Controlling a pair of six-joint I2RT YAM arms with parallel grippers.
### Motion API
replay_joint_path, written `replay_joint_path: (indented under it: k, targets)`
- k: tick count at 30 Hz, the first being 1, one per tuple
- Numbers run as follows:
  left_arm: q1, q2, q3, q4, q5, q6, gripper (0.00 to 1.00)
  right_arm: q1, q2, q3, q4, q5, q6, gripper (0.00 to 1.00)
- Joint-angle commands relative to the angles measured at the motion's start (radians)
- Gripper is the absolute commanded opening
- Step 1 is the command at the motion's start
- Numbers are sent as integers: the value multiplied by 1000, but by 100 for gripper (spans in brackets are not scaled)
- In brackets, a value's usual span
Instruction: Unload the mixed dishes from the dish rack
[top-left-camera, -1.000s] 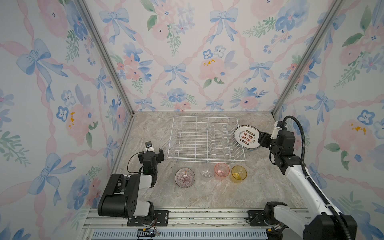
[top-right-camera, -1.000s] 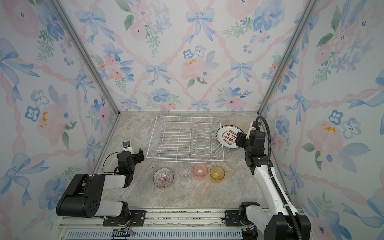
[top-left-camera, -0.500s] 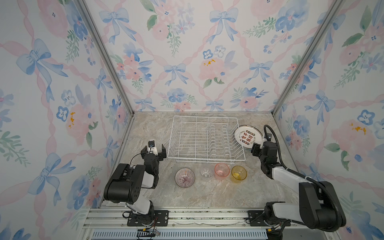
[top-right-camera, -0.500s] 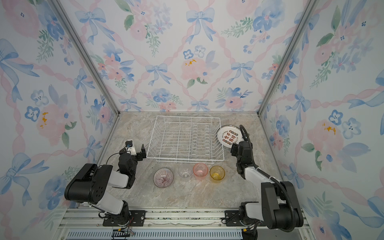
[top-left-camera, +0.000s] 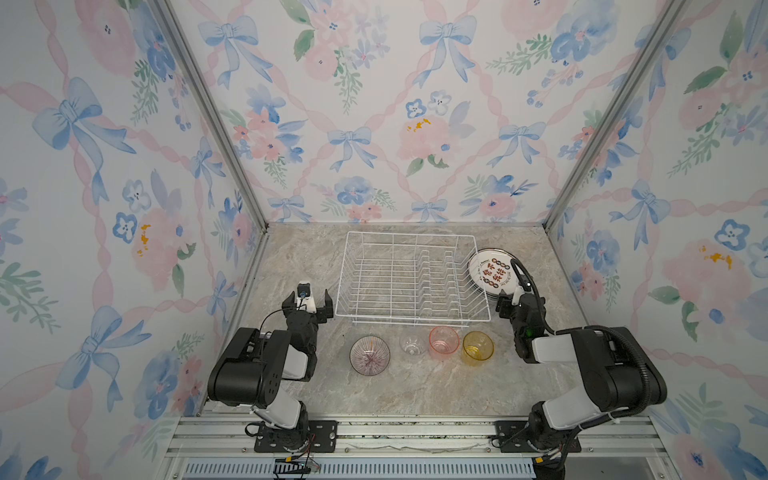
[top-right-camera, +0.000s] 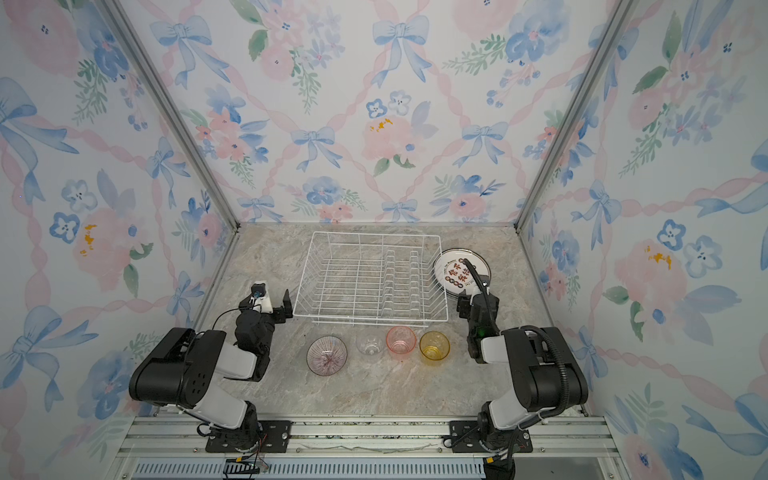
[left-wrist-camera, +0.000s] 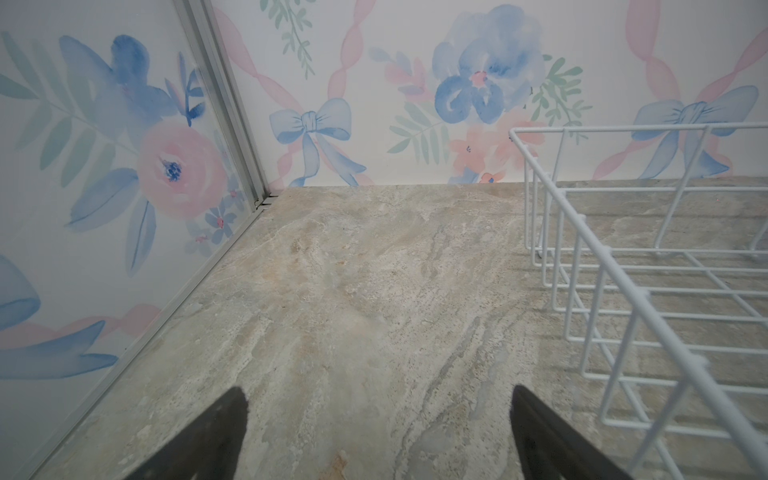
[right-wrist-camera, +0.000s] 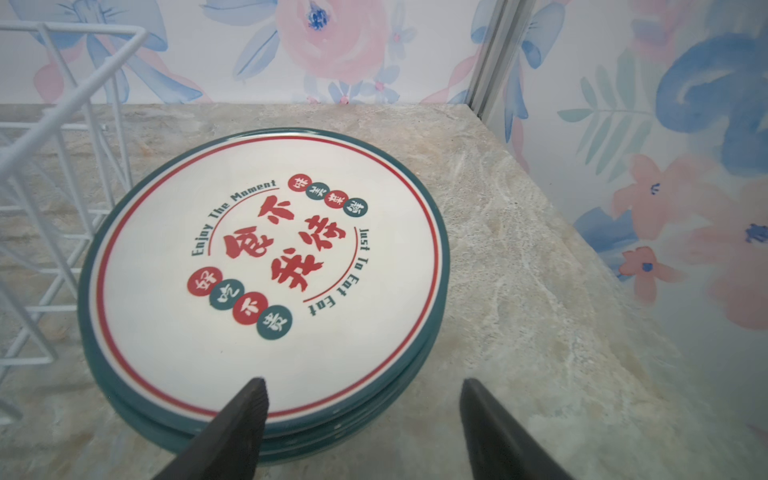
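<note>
The white wire dish rack (top-left-camera: 411, 278) (top-right-camera: 370, 278) stands with nothing in it. Right of it lies a stack of printed plates (top-left-camera: 494, 272) (right-wrist-camera: 266, 266). In front of the rack, in a row, stand a purple-striped bowl (top-left-camera: 370, 355), a clear tumbler (top-left-camera: 411, 343), a pink tumbler (top-left-camera: 444, 340) and a yellow tumbler (top-left-camera: 478, 347). My right gripper (top-left-camera: 509, 305) (right-wrist-camera: 363, 386) is open just in front of the plate stack, holding nothing. My left gripper (top-left-camera: 308, 301) (left-wrist-camera: 378, 399) is open over bare table beside the rack's left front corner (left-wrist-camera: 623, 291).
Floral walls close in the marble table (top-left-camera: 415, 386) on three sides. Metal corner posts (top-left-camera: 232, 145) rise at the back. A rail with both arm bases (top-left-camera: 291, 432) runs along the front edge.
My right gripper has drawn back and down from over the plate stack toward the front, its jaws a little wider. The left arm has folded slightly, its gripper nearly in place.
</note>
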Motion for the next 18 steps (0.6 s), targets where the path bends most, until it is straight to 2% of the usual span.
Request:
replay_joint_path:
  k: [1,2,18]
  targets:
    - [11,5,14,-7,12,-9,98,-9,-10,14,29,-29,15,83]
    - [13,5,14,-7,12,-10,98,-7,-9,14,29,-26,15,98]
    - [9,4,43,-62,-8,-11,98,21,-6,24,17,7,-10,97]
